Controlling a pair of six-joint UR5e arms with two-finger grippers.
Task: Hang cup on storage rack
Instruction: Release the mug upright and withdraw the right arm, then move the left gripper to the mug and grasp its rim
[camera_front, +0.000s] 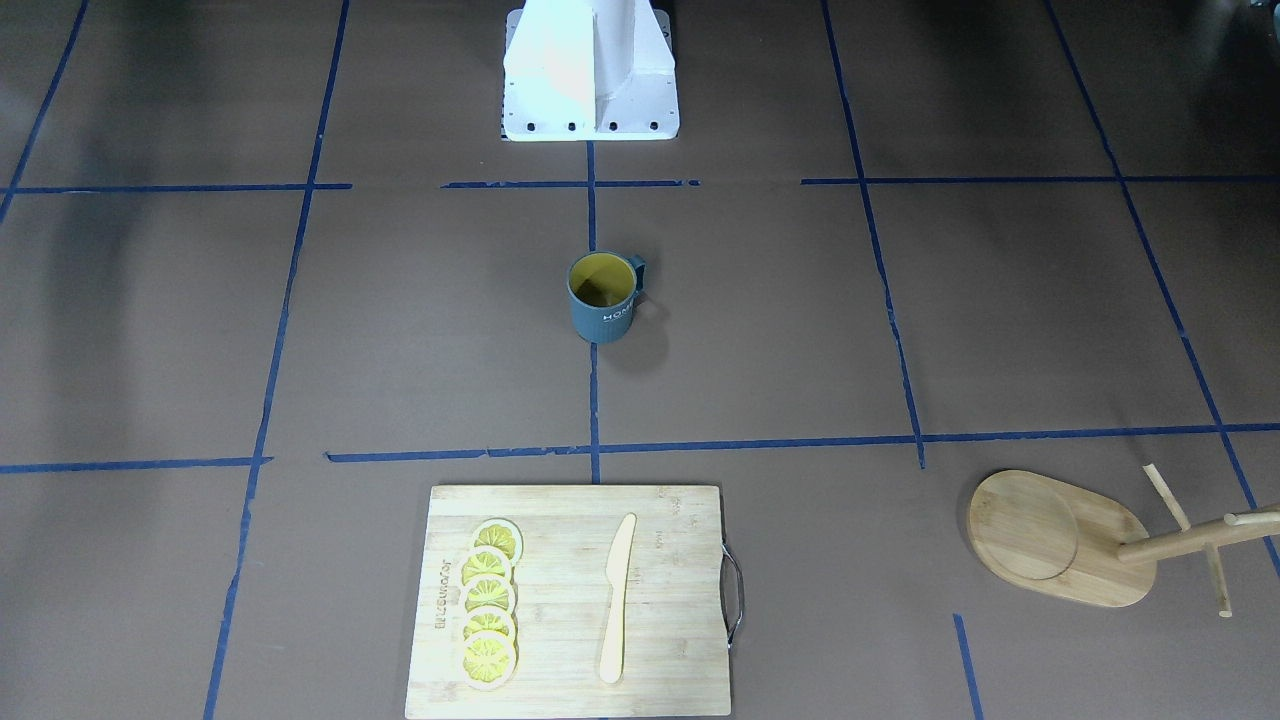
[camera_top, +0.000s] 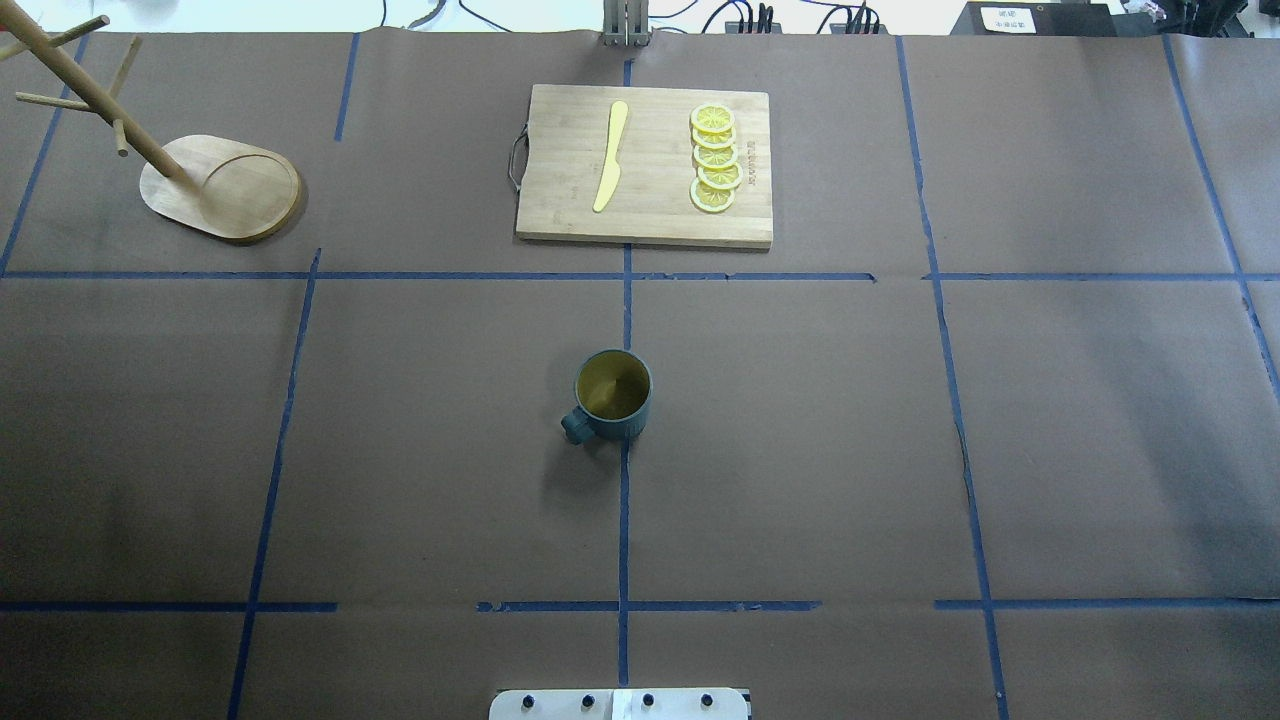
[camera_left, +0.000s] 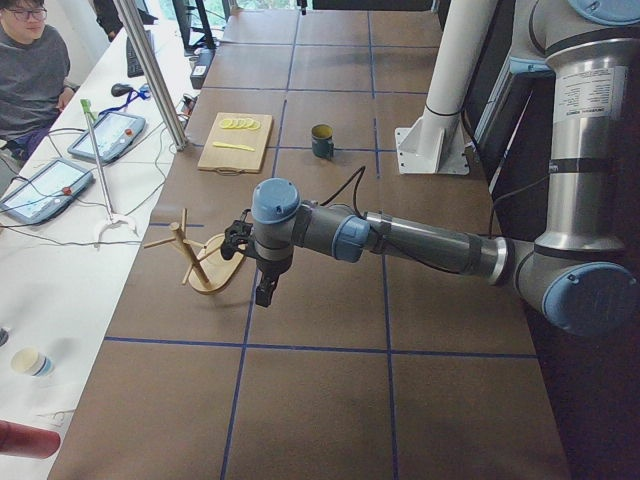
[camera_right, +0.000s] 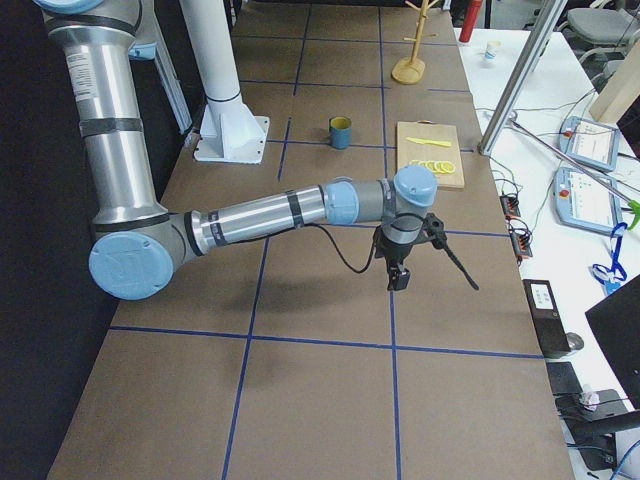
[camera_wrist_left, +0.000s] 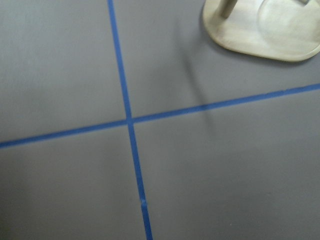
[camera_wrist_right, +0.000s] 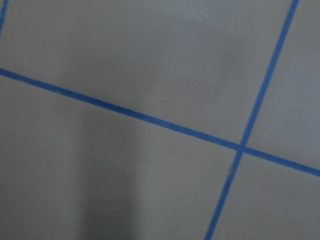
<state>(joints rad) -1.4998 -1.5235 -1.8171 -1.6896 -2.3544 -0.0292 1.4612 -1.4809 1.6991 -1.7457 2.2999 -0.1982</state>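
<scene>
The dark teal cup (camera_front: 601, 312) with a yellow inside stands upright in the middle of the table, and it also shows in the overhead view (camera_top: 612, 392). Its handle points toward the robot's left. The bamboo storage rack (camera_top: 225, 190) stands at the far left corner and shows in the front-facing view (camera_front: 1050, 540). Its oval base shows in the left wrist view (camera_wrist_left: 260, 35). My left gripper (camera_left: 263, 290) hangs over the table close to the rack (camera_left: 192, 252), far from the cup (camera_left: 322, 141). My right gripper (camera_right: 398, 278) hangs over bare table. I cannot tell whether either is open or shut.
A wooden cutting board (camera_top: 560, 190) with a yellow knife (camera_top: 611, 155) and lemon slices (camera_top: 715, 158) lies at the far middle of the table. The robot's white base (camera_front: 590, 90) stands behind the cup. Operator desks with tablets (camera_left: 45, 185) flank the table's far side.
</scene>
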